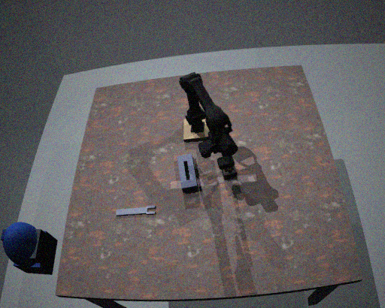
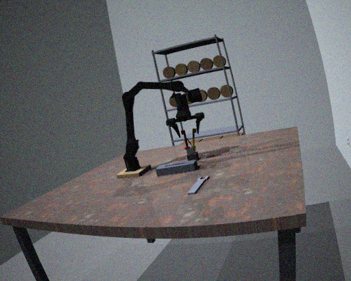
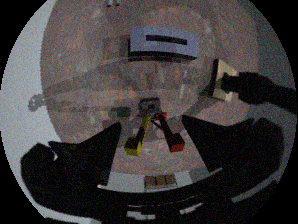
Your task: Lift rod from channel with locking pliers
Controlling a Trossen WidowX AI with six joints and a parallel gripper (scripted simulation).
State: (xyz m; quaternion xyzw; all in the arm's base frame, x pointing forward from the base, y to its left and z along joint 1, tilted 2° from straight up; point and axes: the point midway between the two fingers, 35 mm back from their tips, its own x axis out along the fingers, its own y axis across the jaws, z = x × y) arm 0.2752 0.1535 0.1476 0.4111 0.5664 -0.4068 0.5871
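The pliers (image 2: 194,138) (image 3: 176,145) stand upright in the dark holster (image 2: 192,155) (image 3: 149,104), handles up and spread, one yellow-tipped and one red-tipped. My gripper (image 2: 188,134) (image 3: 152,121) is open, pointing down above the holster. Its fingertips are around the height of the handle tops in the exterior view. In the wrist view, both handles show between the fingers, with nothing gripped. In the top view the arm hides the handles. The grey channel block (image 1: 181,167) (image 2: 177,168) (image 3: 165,48) has a dark narrow slot; I cannot make out the rod in it.
A flat grey fork-ended bar (image 1: 131,211) (image 2: 197,186) lies on the table beyond the channel block. The arm's wooden base plate (image 1: 190,134) (image 2: 123,174) is close to the block. A shelf rack (image 2: 184,46) stands behind the table; a blue ball (image 1: 19,240) is off its edge.
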